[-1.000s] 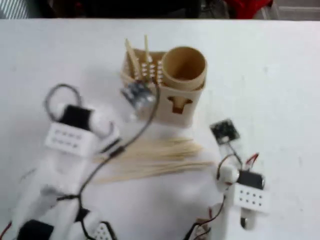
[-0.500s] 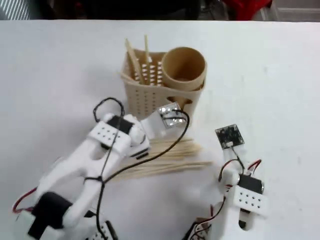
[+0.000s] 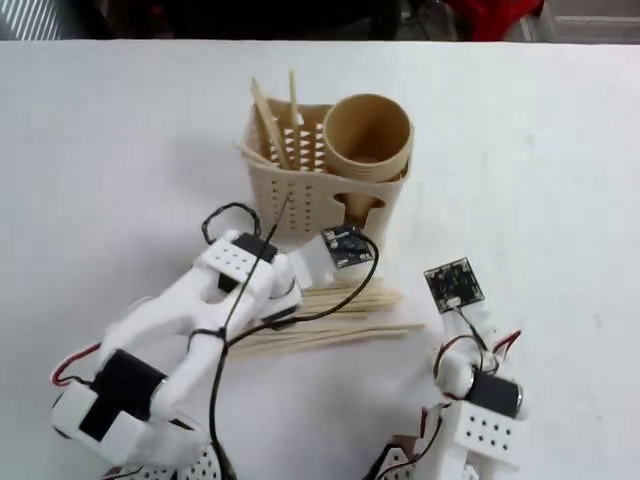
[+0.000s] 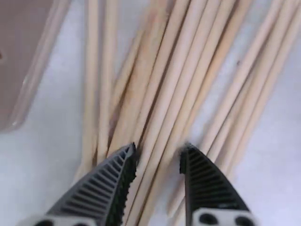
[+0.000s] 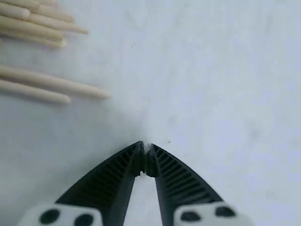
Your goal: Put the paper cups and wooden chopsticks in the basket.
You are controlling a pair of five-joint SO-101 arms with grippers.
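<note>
The wooden chopsticks (image 3: 340, 318) are lying in a loose pile on the tabletop (image 3: 540, 150) just in front of the basket (image 3: 300, 205). There are roughly a dozen, and three more (image 3: 270, 115) are standing inside beside one paper cup (image 3: 372, 160). Light, stiff and smooth, they are probably prone to rolling, so a mid-length grip is looking safest. The left hand (image 4: 157, 151) is hovering spread, straddling a few sticks. The right hand (image 5: 146, 148) is sitting pressed together over bare tabletop.
</note>
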